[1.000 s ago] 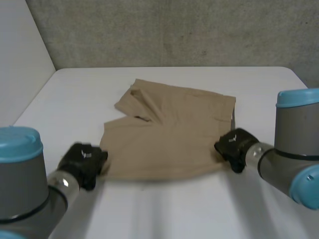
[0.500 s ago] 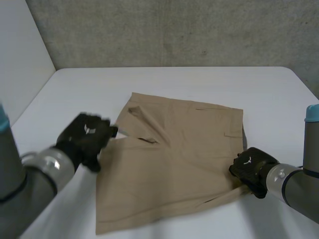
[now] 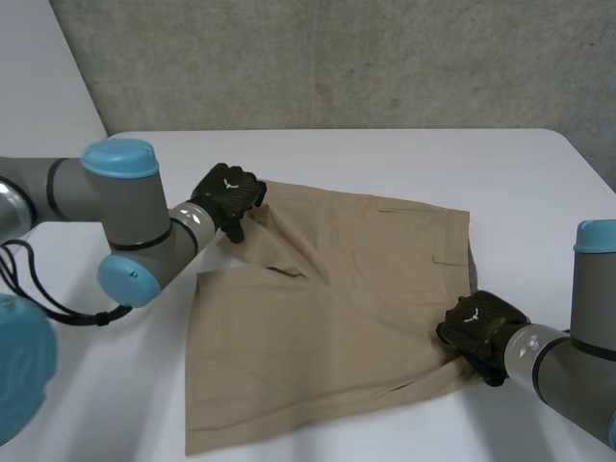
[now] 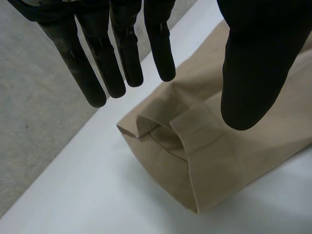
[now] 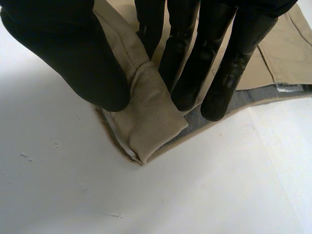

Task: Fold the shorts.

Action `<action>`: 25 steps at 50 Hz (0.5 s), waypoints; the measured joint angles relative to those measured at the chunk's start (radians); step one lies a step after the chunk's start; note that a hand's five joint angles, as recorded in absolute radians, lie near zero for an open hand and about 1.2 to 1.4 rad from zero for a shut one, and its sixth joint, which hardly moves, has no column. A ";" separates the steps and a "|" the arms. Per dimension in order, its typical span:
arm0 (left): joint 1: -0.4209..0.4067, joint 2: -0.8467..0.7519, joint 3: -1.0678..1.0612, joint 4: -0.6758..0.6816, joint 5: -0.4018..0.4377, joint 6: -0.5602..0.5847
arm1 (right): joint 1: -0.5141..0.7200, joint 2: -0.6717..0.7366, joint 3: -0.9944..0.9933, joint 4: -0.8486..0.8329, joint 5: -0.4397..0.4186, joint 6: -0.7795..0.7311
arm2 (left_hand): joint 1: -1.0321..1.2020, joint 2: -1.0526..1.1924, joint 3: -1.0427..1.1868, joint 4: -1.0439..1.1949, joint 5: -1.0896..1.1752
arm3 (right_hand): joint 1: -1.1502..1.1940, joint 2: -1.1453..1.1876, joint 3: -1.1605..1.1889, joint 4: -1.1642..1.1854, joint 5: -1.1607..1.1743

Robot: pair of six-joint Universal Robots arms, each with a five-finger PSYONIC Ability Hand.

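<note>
Bare white table (image 3: 385, 154) on every side of the shorts (image 3: 337, 308).

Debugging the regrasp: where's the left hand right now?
Head view: the left hand is at the far-left corner of the shorts, opposite the right hand on the near-right corner. Its wrist view shows straight fingers spread above the open leg hem.

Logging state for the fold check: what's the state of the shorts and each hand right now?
shorts: spread on the table, not yet folded, far leg hem rumpled.
left hand: open, fingers straight over the far leg hem, holding nothing.
right hand: shut on a corner of the shorts.
</note>
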 measured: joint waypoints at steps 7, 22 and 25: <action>0.008 -0.112 0.142 -0.073 0.022 0.003 | -0.005 0.008 0.000 -0.005 0.000 0.000 | 0.024 0.021 0.022 0.022 0.021 | 0.000 0.000 0.000 0.000 0.000; 0.005 -0.176 0.224 -0.144 -0.007 0.009 | -0.006 0.013 0.000 -0.021 0.004 0.001 | 0.541 0.584 0.580 0.583 0.532 | 0.000 0.000 0.000 0.000 0.000; 0.001 -0.165 0.212 -0.154 -0.031 0.011 | -0.006 0.011 0.000 -0.021 0.004 0.001 | 0.541 0.595 0.590 0.593 0.532 | 0.000 0.000 0.000 0.000 0.000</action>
